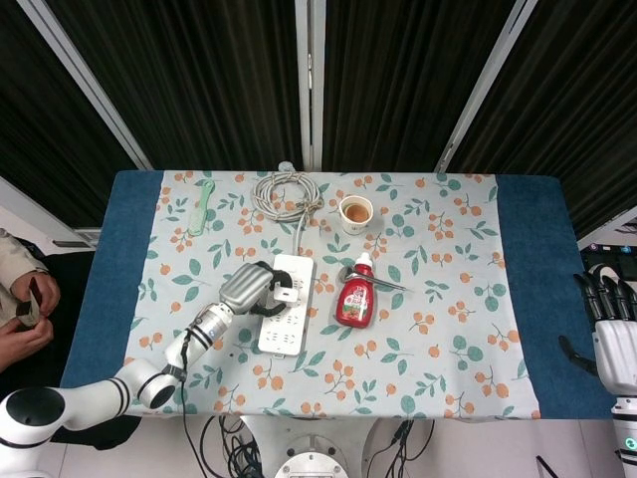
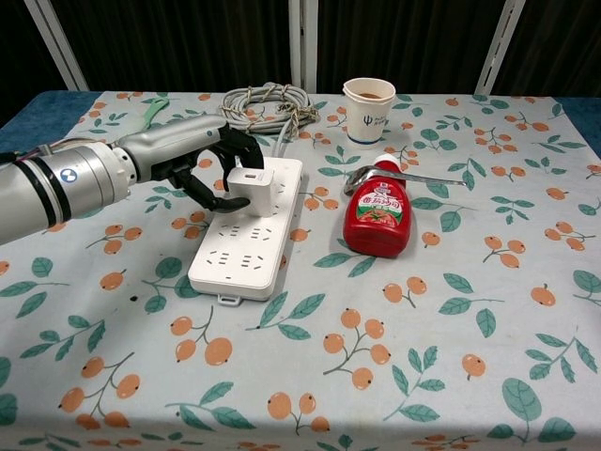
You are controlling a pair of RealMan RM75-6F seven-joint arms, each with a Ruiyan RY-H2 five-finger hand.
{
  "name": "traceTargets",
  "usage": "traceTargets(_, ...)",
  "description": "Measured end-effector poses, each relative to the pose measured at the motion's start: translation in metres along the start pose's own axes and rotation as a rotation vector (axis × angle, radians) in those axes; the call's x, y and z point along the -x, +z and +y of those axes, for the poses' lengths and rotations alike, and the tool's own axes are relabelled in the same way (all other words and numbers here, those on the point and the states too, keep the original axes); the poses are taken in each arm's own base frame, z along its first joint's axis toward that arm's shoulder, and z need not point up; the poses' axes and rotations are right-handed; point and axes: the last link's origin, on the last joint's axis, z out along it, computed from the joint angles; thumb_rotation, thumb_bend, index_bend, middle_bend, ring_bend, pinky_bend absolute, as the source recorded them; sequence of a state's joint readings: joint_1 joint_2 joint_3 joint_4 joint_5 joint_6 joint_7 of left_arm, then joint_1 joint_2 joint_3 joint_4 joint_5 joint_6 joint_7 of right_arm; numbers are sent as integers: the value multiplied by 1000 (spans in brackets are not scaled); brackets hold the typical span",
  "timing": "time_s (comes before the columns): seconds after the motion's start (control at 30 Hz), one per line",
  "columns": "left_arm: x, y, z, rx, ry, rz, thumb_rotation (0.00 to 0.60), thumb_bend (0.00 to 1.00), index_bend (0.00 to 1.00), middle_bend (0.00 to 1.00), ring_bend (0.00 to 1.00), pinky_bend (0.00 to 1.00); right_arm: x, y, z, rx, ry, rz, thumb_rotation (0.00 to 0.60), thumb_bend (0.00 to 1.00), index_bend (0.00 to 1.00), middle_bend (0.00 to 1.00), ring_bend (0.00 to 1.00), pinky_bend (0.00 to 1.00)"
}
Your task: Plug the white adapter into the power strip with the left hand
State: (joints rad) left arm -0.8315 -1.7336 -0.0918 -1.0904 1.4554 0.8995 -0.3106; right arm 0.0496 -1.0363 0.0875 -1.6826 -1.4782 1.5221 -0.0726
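**Adapter held on the strip**

The left hand grips the white adapter, its dark fingers curled around the block, which sits upright on the power strip near the strip's far end. A red sauce bottle lies just beside the strip. The right hand hangs off the table's edge, fingers apart, holding nothing

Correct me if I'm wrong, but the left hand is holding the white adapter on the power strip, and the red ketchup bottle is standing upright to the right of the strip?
One detail is off: the ketchup bottle is lying on its side, not upright, as the chest view shows. The rest holds: the left hand holds the white adapter on the power strip, with the bottle to its right.
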Motion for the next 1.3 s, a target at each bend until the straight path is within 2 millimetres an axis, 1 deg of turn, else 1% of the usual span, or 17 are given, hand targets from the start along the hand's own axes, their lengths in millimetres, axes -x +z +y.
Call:
traceTargets(0.17,0,-1,-1,-5,-5,-2,600,483,675,712,504,333,0,0,0,0,1,-1,600,175,0,67,0,0)
traceTargets(0.23,0,-1,0,-2,-5,-3,600,482,644,687,495,333,0,0,1,1,2,-1,600,174,0,67,0,0)
traceTargets(0.3,1,-2,0,0,-5,-10,600,482,565,622,457,329,0,0,1,1,2,0,600,173,0,67,0,0)
traceTargets(0.37,1,-3,1,0,-7,-18,600,464,431,504,371,309,0,0,1,1,3,0,600,173,0,68,0,0)
traceTargets(0.4,0,-3,2,1,-11,-19,600,436,362,436,314,294,1,-1,1,2,3,0,600,173,0,68,0,0)
traceTargets(0.5,-3,-3,3,0,-17,-9,600,379,254,313,207,249,1,-1,1,3,4,1,600,173,0,69,0,0)
traceTargets(0.57,-6,-4,3,0,-19,0,600,342,218,266,158,206,1,-1,2,2,5,2,600,172,0,69,0,0)
traceTargets(0.67,-10,-6,2,-3,-17,20,600,294,189,228,117,152,0,-1,2,3,5,4,600,173,0,70,0,0)
traceTargets(0.87,-23,-13,-1,-9,-6,68,600,270,175,219,106,120,0,-2,3,1,9,6,600,173,0,70,0,0)
traceTargets(0.97,-36,-23,-7,-26,9,106,600,262,174,219,106,101,0,-2,4,3,13,5,600,175,0,70,0,0)
traceTargets(1.07,-56,-40,-21,-68,38,176,600,261,175,219,106,92,-1,-2,6,5,20,0,600,173,0,70,0,0)
traceTargets(1.1,-64,-49,-28,-94,52,213,600,261,175,219,106,91,0,-1,8,5,24,-7,600,174,0,71,0,0)
traceTargets(1.17,-74,-64,-40,-143,73,272,600,261,175,219,106,74,1,0,9,3,32,-20,600,173,0,74,0,0)
traceTargets(1.27,-90,-94,-60,-240,153,366,600,261,175,206,86,24,1,4,12,-2,56,-32,600,175,0,72,0,0)
traceTargets(1.3,-96,-108,-68,-283,196,397,600,261,175,200,76,16,2,6,13,-4,66,-34,600,175,0,70,0,0)
